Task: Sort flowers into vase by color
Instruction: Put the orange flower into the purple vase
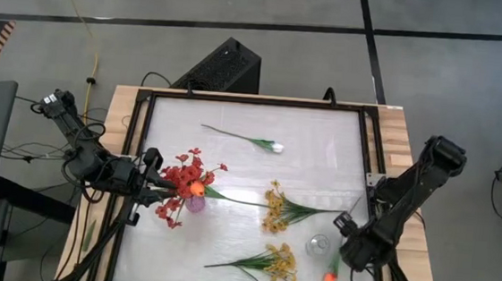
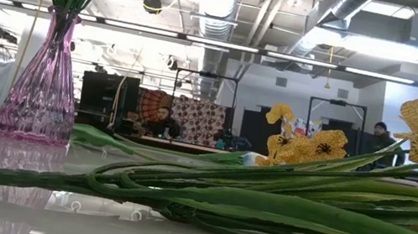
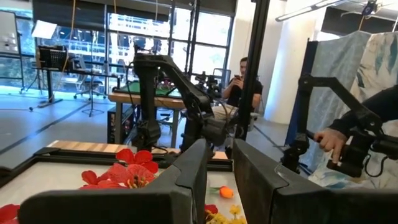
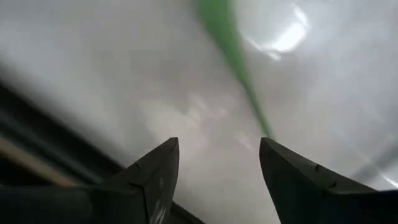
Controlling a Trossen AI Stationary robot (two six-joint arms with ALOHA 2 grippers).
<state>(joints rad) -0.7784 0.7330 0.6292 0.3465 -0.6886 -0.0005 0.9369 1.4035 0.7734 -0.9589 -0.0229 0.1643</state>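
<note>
A purple glass vase (image 1: 195, 203) (image 2: 41, 93) stands on the table's left part. It holds red blossoms (image 1: 185, 185) (image 3: 127, 175), and an orange bloom (image 1: 198, 188) lies behind it. My left gripper (image 1: 154, 187) (image 3: 220, 177) sits level just left of it, its fingers a narrow gap apart with nothing between them. My right gripper (image 1: 346, 256) (image 4: 217, 162) is open and points down at the near right corner. An orange tulip (image 1: 330, 278) lies there, and its green stem (image 4: 239, 74) runs off beyond the fingertips. Two yellow sprays (image 1: 277, 210) (image 1: 277, 264) and a white bud (image 1: 273, 146) lie flat.
A clear glass vase (image 1: 318, 245) stands close to my right gripper, on its left. A black frame (image 1: 139, 132) runs round the white tabletop. Long green stems (image 2: 263, 203) lie across the near part of the table. People sit in the room beyond (image 3: 239, 78).
</note>
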